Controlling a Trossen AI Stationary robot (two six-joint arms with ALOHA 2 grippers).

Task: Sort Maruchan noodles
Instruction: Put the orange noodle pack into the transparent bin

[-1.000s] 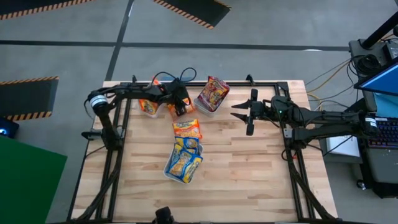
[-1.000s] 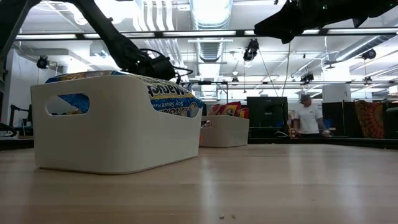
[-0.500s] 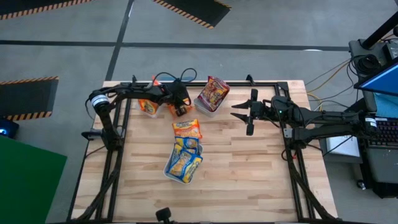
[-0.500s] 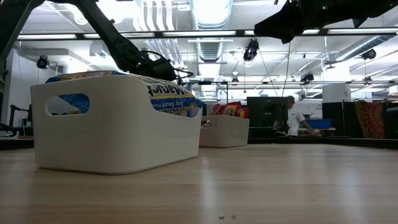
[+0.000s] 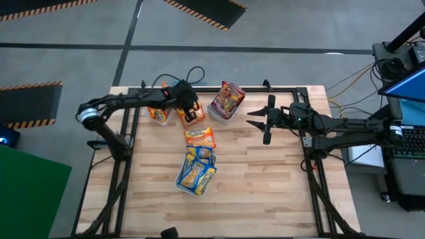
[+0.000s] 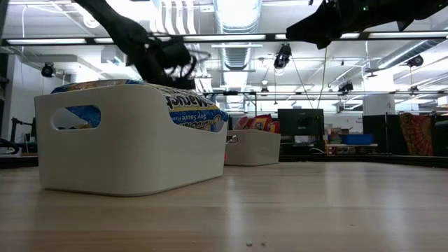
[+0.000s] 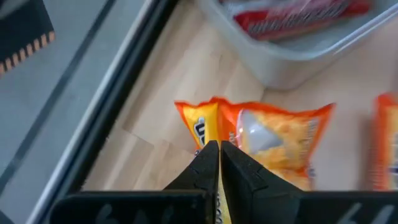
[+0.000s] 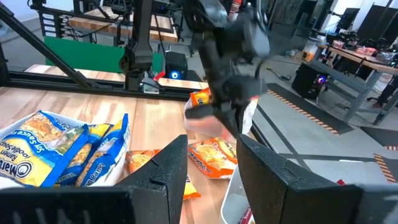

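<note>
Left gripper (image 5: 191, 111) shut, empty, above orange packet (image 7: 273, 140) nr far edge. Right gripper (image 5: 255, 120) part open, holding nothing, mid-table.

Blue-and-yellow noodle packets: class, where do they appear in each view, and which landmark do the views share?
High view: blue-and-yellow packets in the white tray, lower middle.
Low view: left, in that tray.
Left wrist view: not in it.
Right wrist view: left side.
Landmark: left gripper, shut, empty, above an orange packet.
</note>
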